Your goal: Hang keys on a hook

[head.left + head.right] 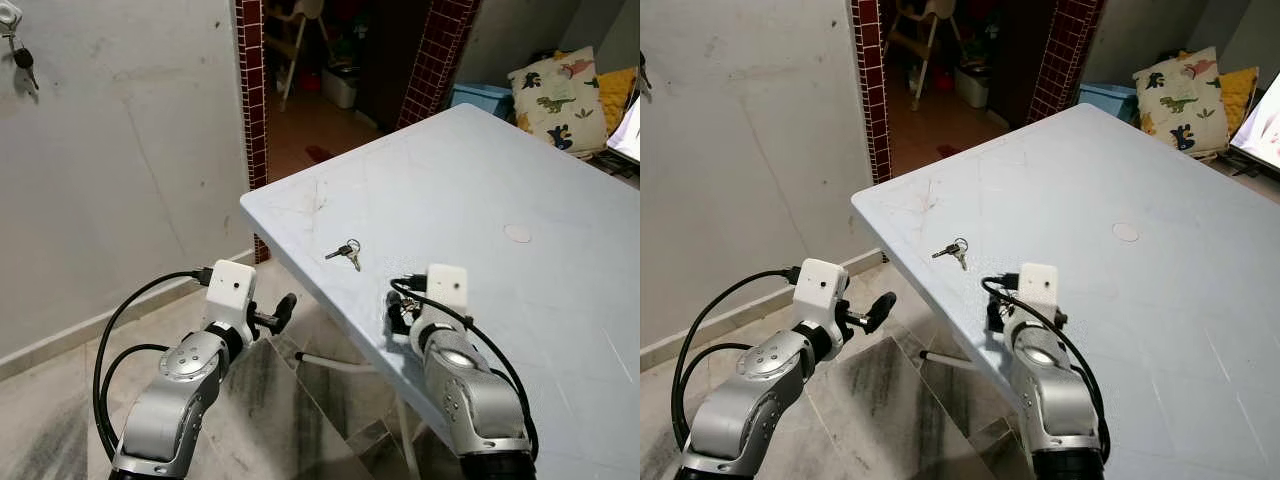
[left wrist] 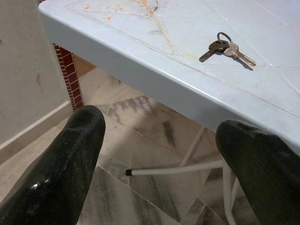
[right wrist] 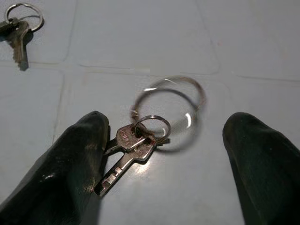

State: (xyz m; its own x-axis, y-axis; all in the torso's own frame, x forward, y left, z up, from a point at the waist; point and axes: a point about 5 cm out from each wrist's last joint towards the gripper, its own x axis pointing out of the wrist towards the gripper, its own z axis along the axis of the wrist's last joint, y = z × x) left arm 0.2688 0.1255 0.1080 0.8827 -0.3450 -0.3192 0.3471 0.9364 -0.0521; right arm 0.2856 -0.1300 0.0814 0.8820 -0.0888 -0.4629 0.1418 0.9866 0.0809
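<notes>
Silver keys [image 3: 129, 157] lie between the open right gripper's [image 3: 166, 159] fingers.

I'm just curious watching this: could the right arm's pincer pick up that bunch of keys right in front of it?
Probably yes. The right pincer is open just above the table, its fingers on either side of the keys on rings. One finger already touches them, and nothing lies between.

A large pale blue plastic table [image 1: 560, 330] stands on a grey marbled tile floor [image 1: 280, 420], near a plain whitish wall [image 1: 130, 170] and red-brick doorway pillars [image 1: 252, 90].
</notes>
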